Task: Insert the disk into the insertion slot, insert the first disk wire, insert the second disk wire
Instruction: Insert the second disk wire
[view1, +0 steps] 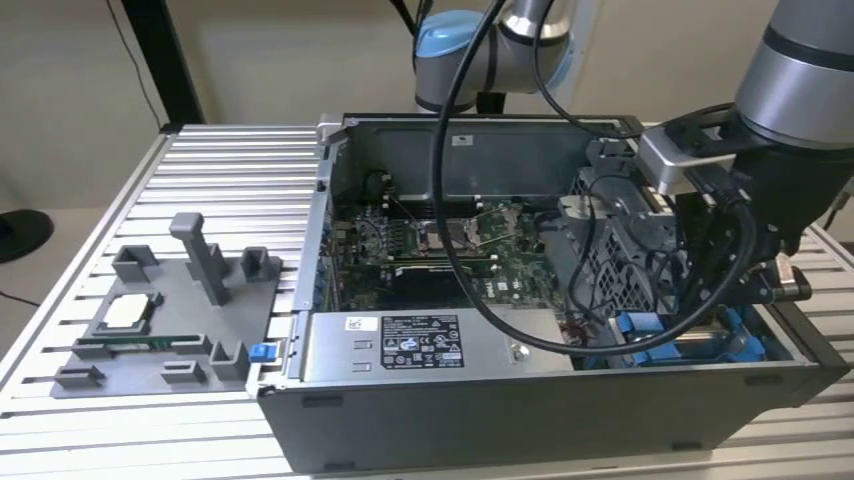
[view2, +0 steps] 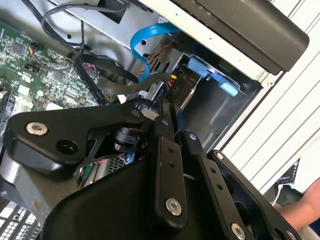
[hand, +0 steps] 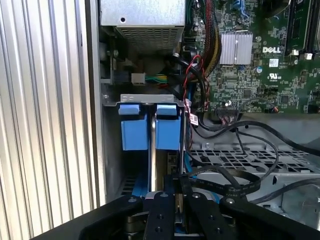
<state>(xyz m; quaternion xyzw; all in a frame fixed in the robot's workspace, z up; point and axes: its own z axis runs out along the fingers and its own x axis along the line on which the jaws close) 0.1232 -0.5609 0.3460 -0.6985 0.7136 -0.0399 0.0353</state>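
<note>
The disk stands in the insertion slot (hand: 111, 150) at the case's front corner on the exterior view's right. Its blue bracket (hand: 135, 131) shows as two blue tabs, with a thin silver edge between them, and as blue plastic (view1: 654, 335) from outside. My gripper (hand: 178, 192) hangs right over the disk's near end, fingers close together on the end of a black flat disk wire (hand: 235, 187). In the second wrist view the gripper (view2: 165, 107) sits next to a blue ribbon wire (view2: 145, 45) and a black wire (view2: 117, 85) leading to the bay.
The grey power-supply box (view1: 414, 345) lies beside the slot, with the motherboard (view1: 441, 240) behind it. A perforated metal cage (view1: 614, 270) and loose black cables crowd the arm (view1: 801, 90). A grey fixture (view1: 174, 320) stands on the slatted table. A person's hand (view2: 300, 212) is outside the case.
</note>
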